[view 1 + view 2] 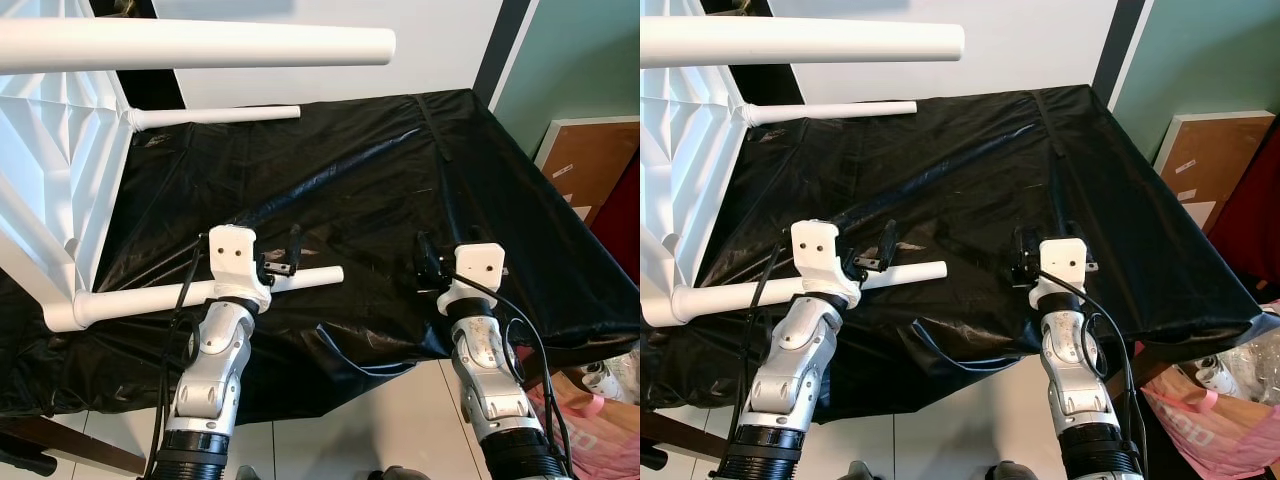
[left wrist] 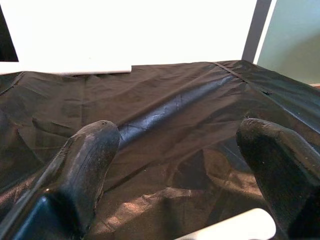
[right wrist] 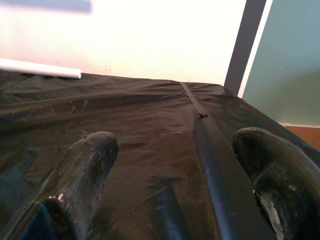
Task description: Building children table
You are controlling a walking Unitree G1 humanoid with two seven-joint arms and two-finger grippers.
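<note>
We stand before a surface (image 1: 520, 230) covered with a black sheet, and the biggest thing on it is the white children's table (image 1: 45, 190), tipped on its side at our far left so that its ribbed underside faces us. Three of its legs are plainly in place and stick out sideways over the black sheet: the top leg (image 1: 200, 45) nearest the camera, the far leg (image 1: 215, 116) behind it, and the near leg (image 1: 190, 290) lying low along the sheet. So we judge the build well along; whether a fourth leg is fitted we cannot tell, since that corner is out of sight, and the table has not yet been set upright. Our left gripper (image 1: 283, 262) hovers just over the free end of the near leg, its fingers (image 2: 87, 165) spread wide with nothing between them. Our right gripper (image 1: 428, 262) rests well apart, over the bare sheet, its fingers (image 3: 85, 170) likewise spread and empty. What seems left to us is checking or tightening the near leg, then turning the table onto its feet.
</note>
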